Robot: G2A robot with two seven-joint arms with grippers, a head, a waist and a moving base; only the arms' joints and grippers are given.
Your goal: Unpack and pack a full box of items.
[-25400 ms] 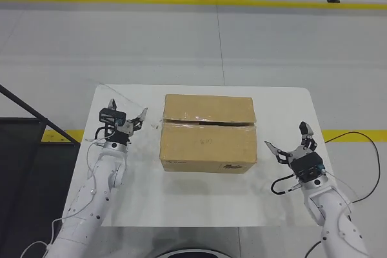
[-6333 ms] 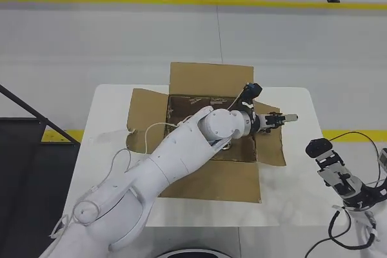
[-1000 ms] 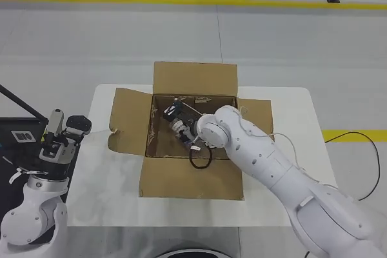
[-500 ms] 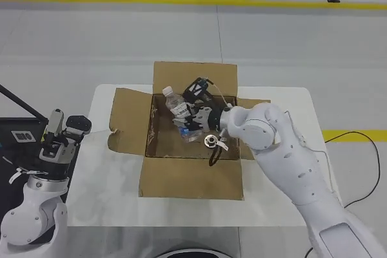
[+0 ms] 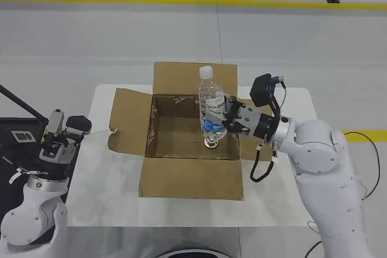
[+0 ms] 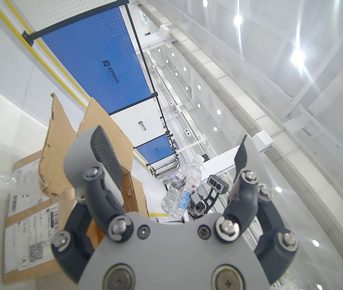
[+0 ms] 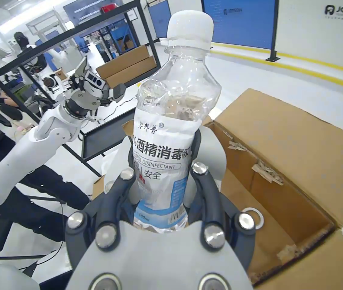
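An open cardboard box (image 5: 190, 177) stands mid-table with all flaps folded out. My right gripper (image 5: 220, 122) is shut on a clear plastic bottle (image 5: 210, 103) with a white cap and a white-and-blue label, holding it upright above the box's right half. The right wrist view has the bottle (image 7: 174, 116) between the fingers of my right gripper (image 7: 163, 158), above the box (image 7: 280, 158). At the table's left edge my left gripper (image 5: 64, 126) points upward, open and empty. The left wrist view has my left gripper (image 6: 173, 144), a box flap (image 6: 56, 140) and the far bottle (image 6: 180, 188).
A small white ring-shaped item (image 7: 251, 215) lies on the box floor under the bottle. A black cable (image 5: 261, 169) loops down from the right arm over the box's right flap. Bare white table (image 5: 116, 193) lies left of and in front of the box.
My right gripper has lifted the bottle out of the box and turned it upright, while the arm drew back to the right. The left arm has moved out to the table's left edge.
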